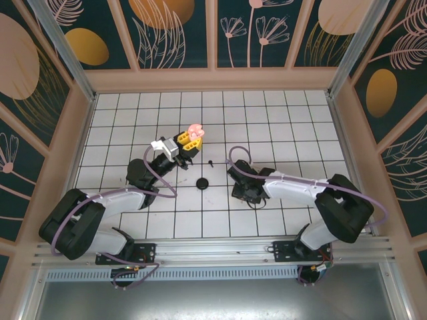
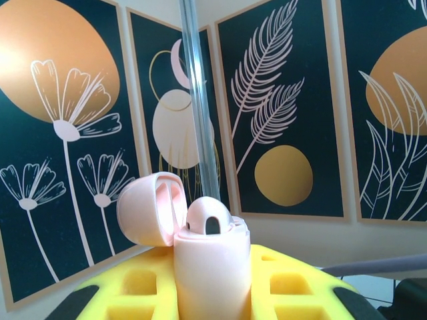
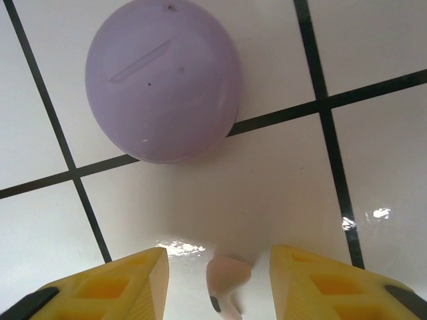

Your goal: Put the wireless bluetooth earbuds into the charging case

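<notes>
My left gripper [image 1: 189,140] is raised over the middle of the table, shut on the pink charging case [image 2: 212,267]. The case stands upright between the yellow fingers [image 2: 130,288] with its lid [image 2: 147,208] swung open to the left. One pink earbud [image 2: 208,217] sits in it. My right gripper [image 3: 219,267] points down at the tiles, open. A second pink earbud [image 3: 227,279] lies on the table between its yellow fingertips [image 3: 117,287], with a gap on each side. In the top view the right gripper [image 1: 245,191] is low at centre right.
A closed lavender round case [image 3: 162,80] lies on the tiles just beyond the right gripper. A black round case [image 1: 203,182] rests between the two arms, and a tiny black earbud [image 1: 211,162] lies a little beyond it. Patterned walls enclose the tiled table [image 1: 280,127].
</notes>
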Robot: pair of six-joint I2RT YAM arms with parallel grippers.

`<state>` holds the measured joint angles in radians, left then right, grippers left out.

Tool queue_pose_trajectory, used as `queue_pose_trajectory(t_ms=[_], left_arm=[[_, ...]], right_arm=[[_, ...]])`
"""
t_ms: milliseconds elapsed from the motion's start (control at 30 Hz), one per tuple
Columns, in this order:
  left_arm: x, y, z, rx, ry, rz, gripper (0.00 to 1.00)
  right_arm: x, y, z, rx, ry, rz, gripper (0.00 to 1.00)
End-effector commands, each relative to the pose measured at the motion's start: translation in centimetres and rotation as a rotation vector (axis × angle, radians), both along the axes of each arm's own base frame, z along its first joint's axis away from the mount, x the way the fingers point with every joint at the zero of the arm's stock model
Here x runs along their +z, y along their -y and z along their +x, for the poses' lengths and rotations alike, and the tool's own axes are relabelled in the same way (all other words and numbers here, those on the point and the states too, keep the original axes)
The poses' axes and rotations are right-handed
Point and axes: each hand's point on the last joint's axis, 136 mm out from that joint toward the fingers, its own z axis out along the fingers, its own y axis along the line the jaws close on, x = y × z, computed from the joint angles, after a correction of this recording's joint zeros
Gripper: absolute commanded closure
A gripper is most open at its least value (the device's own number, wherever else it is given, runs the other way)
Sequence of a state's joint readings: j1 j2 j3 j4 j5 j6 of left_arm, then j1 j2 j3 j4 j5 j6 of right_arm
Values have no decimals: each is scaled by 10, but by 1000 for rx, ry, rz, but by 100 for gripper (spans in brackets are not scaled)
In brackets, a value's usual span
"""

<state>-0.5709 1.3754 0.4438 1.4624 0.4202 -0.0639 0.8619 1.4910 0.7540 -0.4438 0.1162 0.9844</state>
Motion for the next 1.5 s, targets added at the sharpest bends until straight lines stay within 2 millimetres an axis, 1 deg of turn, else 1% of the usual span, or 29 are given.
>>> queue_pose_trajectory(t_ms=[0, 233, 500, 967, 1100, 1233, 1467], left_arm=[[6, 2, -8, -27, 37, -11, 100], [6, 2, -8, -27, 39, -11, 100], [6, 2, -8, -28, 36, -13, 100], [8, 1, -9, -25, 38, -18, 100], [8, 1, -9, -25, 36, -18, 100], [9, 1, -9, -26, 38, -18, 100], [9, 2, -8, -26, 35, -17, 100]], right_arm=[[3, -5, 6, 22, 23, -29, 57], [-7, -4, 3, 37, 7, -66, 60], [-12, -2, 2, 48, 3, -88, 62], [-18, -9, -5, 90, -4, -142, 66], [-18, -10, -6, 91, -5, -140, 69], [-18, -11, -6, 90, -6, -135, 70], [-15, -11, -7, 83, 2, -117, 78]])
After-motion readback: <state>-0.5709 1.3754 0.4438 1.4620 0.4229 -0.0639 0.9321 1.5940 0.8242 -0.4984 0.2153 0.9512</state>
